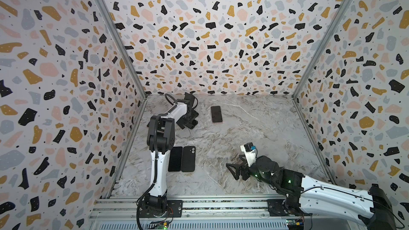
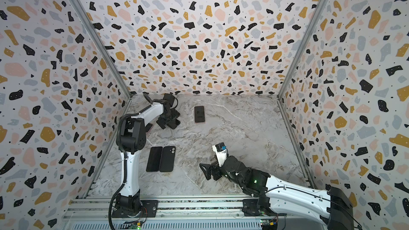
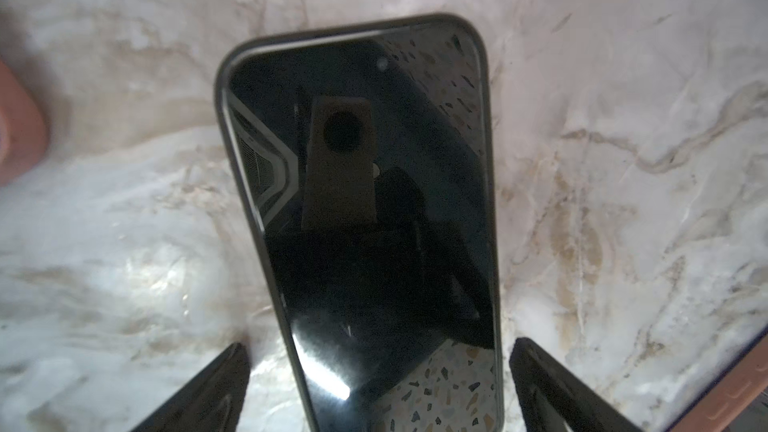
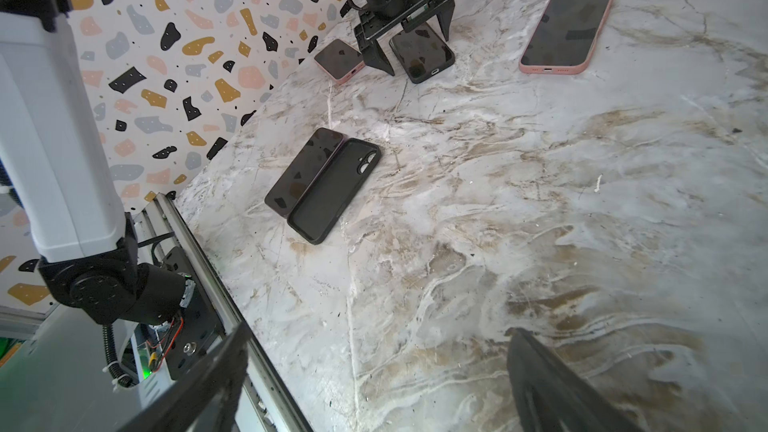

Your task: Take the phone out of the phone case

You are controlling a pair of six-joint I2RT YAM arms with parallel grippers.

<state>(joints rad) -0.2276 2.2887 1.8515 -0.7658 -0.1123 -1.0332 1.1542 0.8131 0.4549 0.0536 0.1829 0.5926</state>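
Note:
A phone in a dark phone case (image 3: 361, 222) lies screen up on the marble table at the back left, also seen in the right wrist view (image 4: 422, 54). My left gripper (image 3: 380, 347) hangs over it, open, with one finger on each side of the case and a gap to each long edge. In both top views the left gripper (image 1: 188, 120) (image 2: 169, 119) covers most of that phone. My right gripper (image 1: 235, 164) (image 4: 378, 334) is open and empty, raised over the table at the front right.
A phone in a pink case (image 1: 216, 114) (image 4: 567, 29) lies at the back middle. Another pink-cased phone (image 4: 338, 60) sits beside the left gripper by the wall. A bare phone (image 1: 175, 159) and an empty black case (image 1: 188, 159) lie side by side at the front left.

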